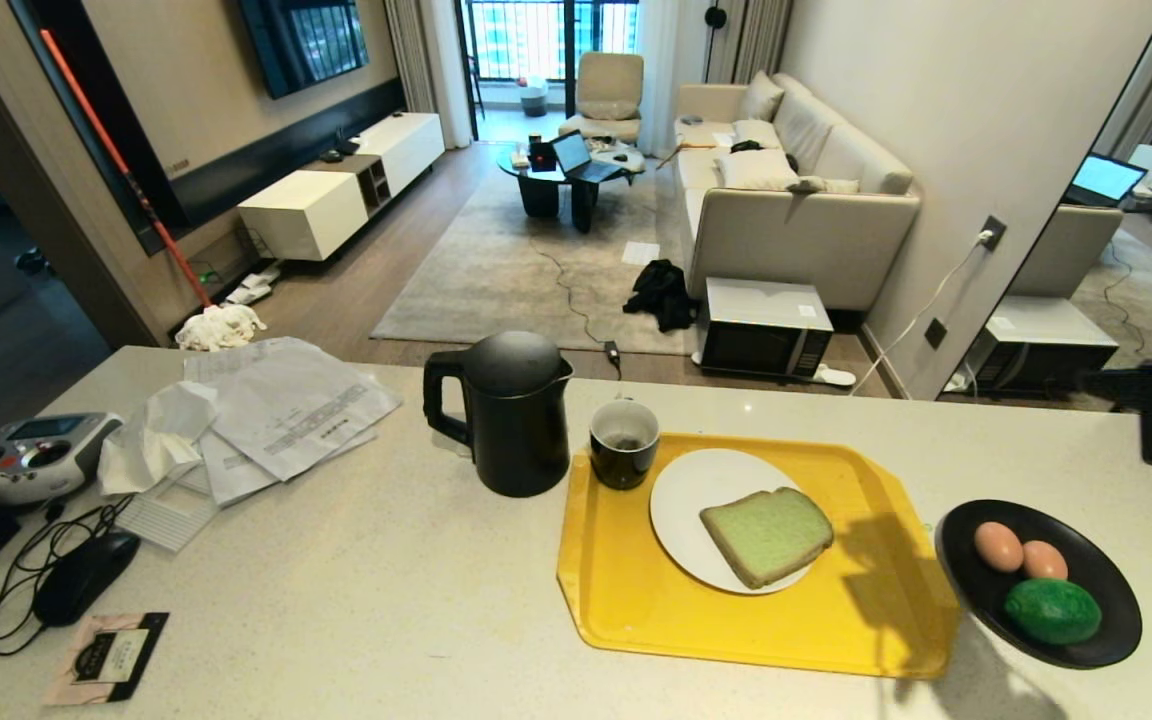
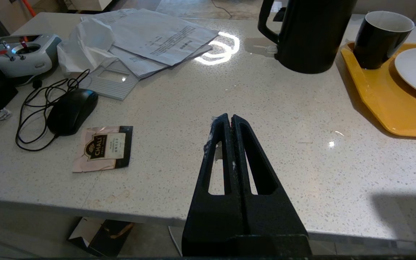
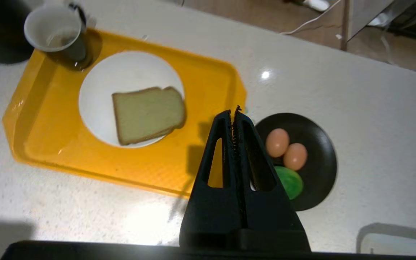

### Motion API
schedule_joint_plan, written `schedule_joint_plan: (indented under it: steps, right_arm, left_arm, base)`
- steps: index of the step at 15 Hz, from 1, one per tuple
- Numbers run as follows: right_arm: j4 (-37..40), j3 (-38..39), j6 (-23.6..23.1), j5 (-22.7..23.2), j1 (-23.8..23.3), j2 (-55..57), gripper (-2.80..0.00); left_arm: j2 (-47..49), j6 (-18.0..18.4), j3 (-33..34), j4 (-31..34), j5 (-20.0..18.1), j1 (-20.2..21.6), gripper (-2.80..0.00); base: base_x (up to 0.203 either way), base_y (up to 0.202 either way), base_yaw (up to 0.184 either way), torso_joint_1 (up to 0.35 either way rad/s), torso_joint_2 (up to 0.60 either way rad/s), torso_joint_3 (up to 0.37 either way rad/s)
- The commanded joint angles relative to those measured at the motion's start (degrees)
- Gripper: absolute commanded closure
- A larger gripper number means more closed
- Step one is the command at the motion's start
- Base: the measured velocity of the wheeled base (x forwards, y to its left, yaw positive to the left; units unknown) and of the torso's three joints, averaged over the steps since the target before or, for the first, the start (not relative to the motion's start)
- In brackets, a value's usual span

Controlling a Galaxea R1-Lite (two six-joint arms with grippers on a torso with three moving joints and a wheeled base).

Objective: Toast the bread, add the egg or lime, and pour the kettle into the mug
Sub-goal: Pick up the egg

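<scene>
Resting on a white plate [image 1: 686,495] in the yellow tray [image 1: 636,600], the bread [image 1: 768,534] lies beside the mug [image 1: 624,443]; the kettle [image 1: 506,412] stands just off the tray's edge. The right gripper [image 3: 234,112] hovers above, fingers together, empty; the left gripper [image 2: 228,118], also closed, hangs over bare counter [image 1: 386,580].

You're working in a home, at a speckled stone counter [image 1: 386,600] that opens onto a living room: far beyond it stand a beige sofa [image 1: 796,190], an armchair [image 1: 609,95], a rug [image 1: 526,270], a wall-mounted TV [image 1: 301,40] on the left and a coffee table [image 1: 566,185] holding a laptop [image 1: 581,160].
</scene>
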Motion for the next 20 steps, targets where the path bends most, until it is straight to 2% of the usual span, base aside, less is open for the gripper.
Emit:
schedule_joint_plan:
  steps: [1,4,7,9,14,20]
  right_arm:
    - [0.43,0.73,-0.10,0.18,-4.14,-8.64,0.00]
    - [0.55,2.25,-0.67,1.29,-8.57,-15.86,0.00]
    - [0.56,3.83,-0.79,6.88,-15.52,-24.02,0.00]
    - [0.56,5.55,-0.81,9.97,-18.37,-29.51,0.00]
    - [0.56,11.63,-2.34,12.61,-20.74,-42.54,0.00]
    - [2.21,19.12,-2.74,12.87,-20.86,-52.07,0.00]
  left_arm:
    - [-0.04,0.00,0.01,-0.02,0.01,0.03,0.00]
    - [-0.04,0.00,0.01,-0.02,0.01,-0.03,0.00]
    - [-0.04,0.00,0.01,-0.02,0.01,0.02,0.00]
    - [0.05,0.00,0.01,-0.02,0.01,0.04,0.00]
    - [0.01,0.00,0.01,-0.02,0.01,0.00,0.00]
    - [-0.04,0.00,0.01,-0.02,0.01,-0.05,0.00]
  base:
    - [0.000,0.000,0.000,0.000,0.00,0.000]
    - [0.000,0.000,0.000,0.000,0.00,0.000]
    - [0.000,0.000,0.000,0.000,0.00,0.000]
    - [0.000,0.000,0.000,0.000,0.00,0.000]
    - [0.000,0.000,0.000,0.000,0.00,0.000]
    - [0.000,0.000,0.000,0.000,0.00,0.000]
